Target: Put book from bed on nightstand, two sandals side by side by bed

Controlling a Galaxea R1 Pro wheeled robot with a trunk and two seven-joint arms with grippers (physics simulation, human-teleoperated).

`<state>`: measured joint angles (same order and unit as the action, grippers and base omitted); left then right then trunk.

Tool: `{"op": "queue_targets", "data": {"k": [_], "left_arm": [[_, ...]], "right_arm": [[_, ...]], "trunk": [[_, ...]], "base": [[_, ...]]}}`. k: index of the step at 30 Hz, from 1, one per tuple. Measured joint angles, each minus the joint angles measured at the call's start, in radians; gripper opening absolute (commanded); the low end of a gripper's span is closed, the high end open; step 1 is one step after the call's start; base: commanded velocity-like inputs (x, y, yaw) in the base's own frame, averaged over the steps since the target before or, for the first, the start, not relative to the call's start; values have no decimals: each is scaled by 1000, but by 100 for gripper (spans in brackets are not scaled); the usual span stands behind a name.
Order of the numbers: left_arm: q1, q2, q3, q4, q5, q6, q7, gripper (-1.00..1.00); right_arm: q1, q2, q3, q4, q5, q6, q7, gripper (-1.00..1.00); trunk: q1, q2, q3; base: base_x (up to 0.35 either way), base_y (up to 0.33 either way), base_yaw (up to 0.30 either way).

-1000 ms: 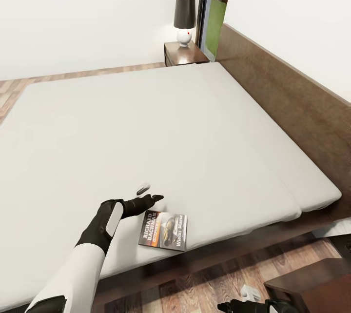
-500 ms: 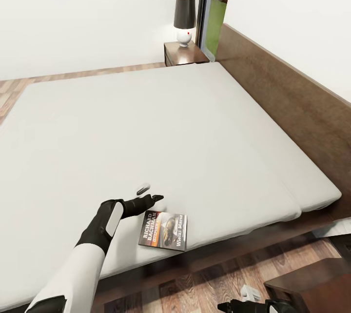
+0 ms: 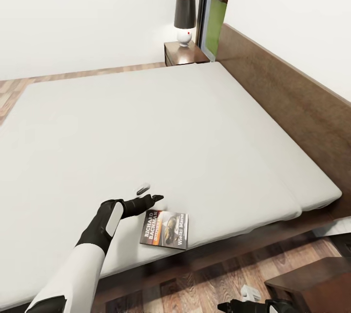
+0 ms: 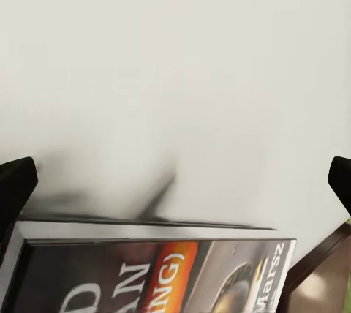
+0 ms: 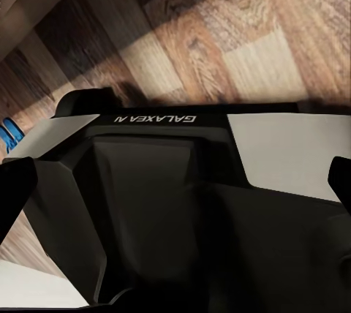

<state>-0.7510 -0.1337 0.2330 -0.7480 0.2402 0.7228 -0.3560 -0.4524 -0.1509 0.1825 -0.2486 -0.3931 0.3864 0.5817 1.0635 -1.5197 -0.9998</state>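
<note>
Your left gripper (image 3: 146, 195) hovers low over the pale grey-white mattress of the large dark-framed platform bed (image 3: 161, 123), its two black fingers spread apart with nothing between them; one fingertip (image 3: 156, 198) points toward the headboard. Just beside that gripper, toward the near edge of the mattress, lies the thin paperback book (image 3: 165, 229) with a dark pictured cover, white "RICHARD BACHMAN" lettering and an orange stripe, flat and face up, not touched by the fingers. From the left wrist camera the book (image 4: 153, 273) lies under the open fingers, its top edge running between them. At the far corner of the bed stands a small dark brown wooden nightstand (image 3: 185, 54) carrying a white lamp with a black shade (image 3: 184, 19). Your right gripper (image 3: 251, 306) hangs low over the wood plank floor (image 3: 214, 283); its fingers are spread apart. A sliver of bright blue, possibly a sandal (image 5: 7, 134), edges the right wrist view.
</note>
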Motion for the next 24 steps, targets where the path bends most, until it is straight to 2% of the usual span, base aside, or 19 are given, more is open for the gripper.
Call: {"op": "queue_targets", "data": {"k": [24], "left_arm": [[0,0,1,-1,6,-1,0,100]], "right_arm": [[0,0,0,0,0,0,0,100]], "trunk": [[0,0,0]], "base": [[-3,47,0]]}}
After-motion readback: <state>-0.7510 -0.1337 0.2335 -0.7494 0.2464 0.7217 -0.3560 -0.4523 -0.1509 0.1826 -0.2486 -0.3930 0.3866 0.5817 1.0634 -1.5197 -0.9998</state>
